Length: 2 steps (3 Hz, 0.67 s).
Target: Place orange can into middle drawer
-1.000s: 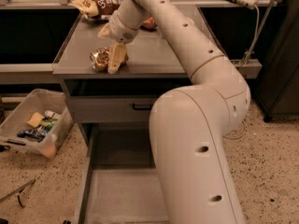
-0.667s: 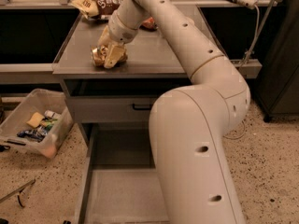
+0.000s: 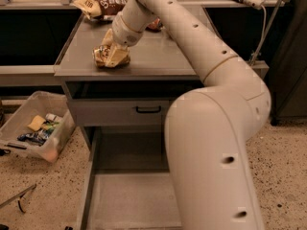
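Note:
The orange can (image 3: 99, 56) lies on the grey cabinet top (image 3: 158, 56), near its front left. My gripper (image 3: 113, 54) reaches down from the right and sits over the can. Its cream fingers (image 3: 116, 55) straddle the can and are closed on it, hiding its right side. The can still rests on the top. The middle drawer (image 3: 125, 200) is pulled out wide open below, with a bare grey floor. My white arm hides its right part.
A shallower grey drawer with a black handle (image 3: 147, 109) is shut above the open one. A brown snack bag (image 3: 102, 4) and a red item (image 3: 155, 26) lie at the back of the top. A clear plastic bin (image 3: 34, 126) of packets stands on the floor at left.
My gripper has stayed over the can, and its fingers have closed around it. The can has stayed on the cabinet top.

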Each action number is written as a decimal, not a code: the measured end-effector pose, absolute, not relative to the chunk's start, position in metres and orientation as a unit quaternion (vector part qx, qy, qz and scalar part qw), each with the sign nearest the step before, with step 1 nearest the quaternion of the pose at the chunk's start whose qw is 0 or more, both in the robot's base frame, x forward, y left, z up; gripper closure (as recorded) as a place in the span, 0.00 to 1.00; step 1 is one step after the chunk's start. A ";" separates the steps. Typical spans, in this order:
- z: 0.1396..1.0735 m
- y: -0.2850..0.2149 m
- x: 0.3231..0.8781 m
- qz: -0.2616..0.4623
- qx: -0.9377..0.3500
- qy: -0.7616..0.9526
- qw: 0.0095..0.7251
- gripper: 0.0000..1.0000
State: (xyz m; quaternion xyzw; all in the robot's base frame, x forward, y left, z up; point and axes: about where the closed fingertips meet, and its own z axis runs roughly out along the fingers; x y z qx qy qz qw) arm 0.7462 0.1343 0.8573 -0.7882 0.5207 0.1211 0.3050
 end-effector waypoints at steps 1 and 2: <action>0.922 0.106 0.719 0.082 -0.766 0.510 0.382 1.00; 0.974 0.096 0.672 0.070 -0.739 0.491 0.455 1.00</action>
